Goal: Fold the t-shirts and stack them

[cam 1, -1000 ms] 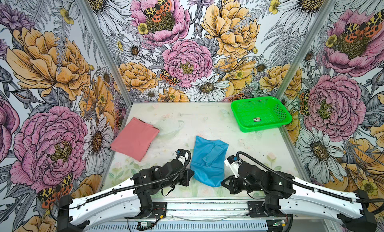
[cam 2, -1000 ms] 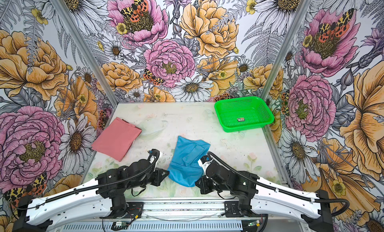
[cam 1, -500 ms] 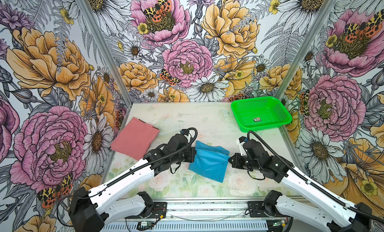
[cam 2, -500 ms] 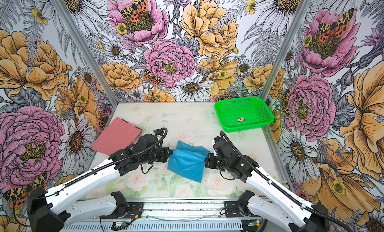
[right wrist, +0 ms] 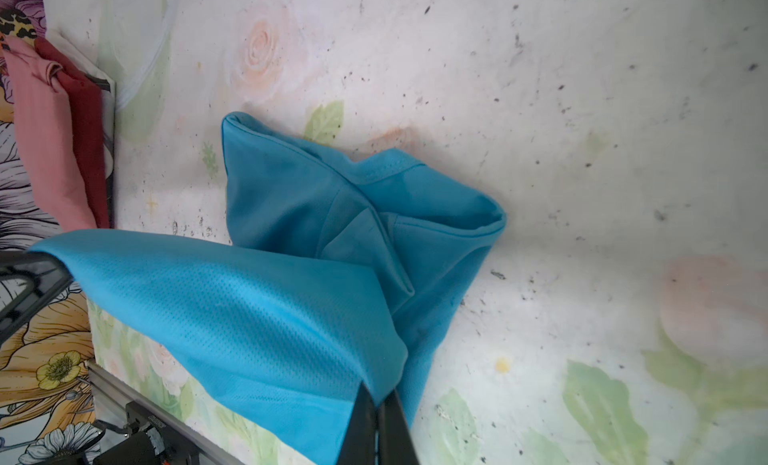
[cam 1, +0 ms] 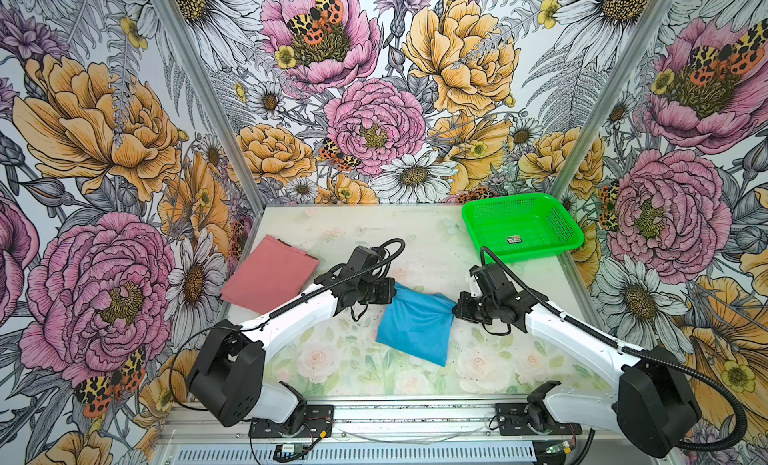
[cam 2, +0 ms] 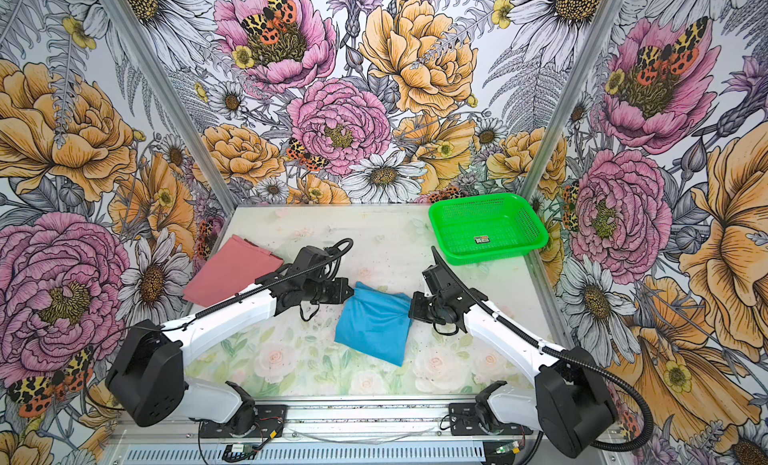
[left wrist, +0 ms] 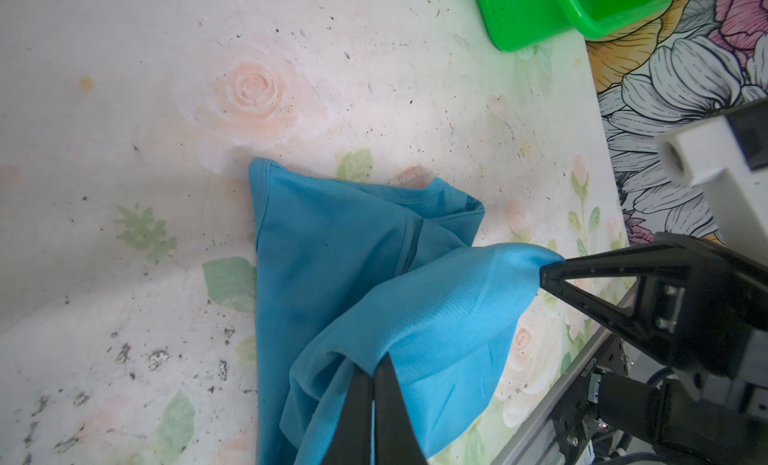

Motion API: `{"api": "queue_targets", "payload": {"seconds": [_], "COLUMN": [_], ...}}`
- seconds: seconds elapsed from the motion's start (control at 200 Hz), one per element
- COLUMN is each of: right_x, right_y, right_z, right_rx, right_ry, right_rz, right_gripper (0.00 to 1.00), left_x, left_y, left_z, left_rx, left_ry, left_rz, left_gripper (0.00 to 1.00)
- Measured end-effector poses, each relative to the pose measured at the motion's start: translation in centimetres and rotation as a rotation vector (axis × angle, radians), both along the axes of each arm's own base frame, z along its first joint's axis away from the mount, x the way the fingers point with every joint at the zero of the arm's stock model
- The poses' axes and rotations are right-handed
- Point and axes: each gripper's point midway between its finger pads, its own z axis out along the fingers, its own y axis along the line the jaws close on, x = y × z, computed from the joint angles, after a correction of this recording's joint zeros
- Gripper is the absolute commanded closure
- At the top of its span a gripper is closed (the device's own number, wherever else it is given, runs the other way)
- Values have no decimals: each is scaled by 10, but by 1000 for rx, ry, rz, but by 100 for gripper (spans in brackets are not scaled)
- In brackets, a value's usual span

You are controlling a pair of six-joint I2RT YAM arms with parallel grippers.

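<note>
Blue t-shirt [cam 1: 415,330] edge pinched by left gripper [cam 1: 394,294] and right gripper [cam 1: 456,311], cloth slung between. Thin pinch: mesh could be lost, fold skewed.

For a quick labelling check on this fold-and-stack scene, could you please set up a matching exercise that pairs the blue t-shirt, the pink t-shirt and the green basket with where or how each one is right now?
Column one:
1. blue t-shirt
2. pink t-shirt
3. green basket

Column two:
A. lying folded flat near the left edge of the table
B. sitting at the far right corner
C. pinched at two corners, one by the left end effector and one by the right end effector, with part of it raised

Pairs: 1-C, 2-A, 3-B
</note>
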Motion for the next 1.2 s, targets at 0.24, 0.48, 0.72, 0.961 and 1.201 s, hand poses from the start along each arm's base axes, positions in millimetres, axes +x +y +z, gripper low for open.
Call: {"api": "queue_targets", "payload": {"seconds": [0.24, 0.48, 0.72, 0.961, 1.201], "right_x": [16, 27, 28, 20, 25], "right_y": [-13, -18, -10, 31, 108], "right_z": [-16, -28, -2, 34, 8], "right_rx": [-16, -21, -13, 84, 269], "right_ry": [28, 32, -86, -210, -182], "right_rz": [-58, -76, 14, 158, 290], "right_gripper": [100, 86, 26, 21, 20], "left_x": [21, 36, 51, 41, -5], "left_y": [-14, -20, -8, 33, 58], "left_z": [-23, -39, -10, 42, 29], "left_rx": [-4, -13, -107, -229, -240], "left_ry": [41, 64, -9, -132, -112], "left_rz": [-26, -26, 23, 100, 139], "left_gripper": [100, 73, 1, 1, 1]}}
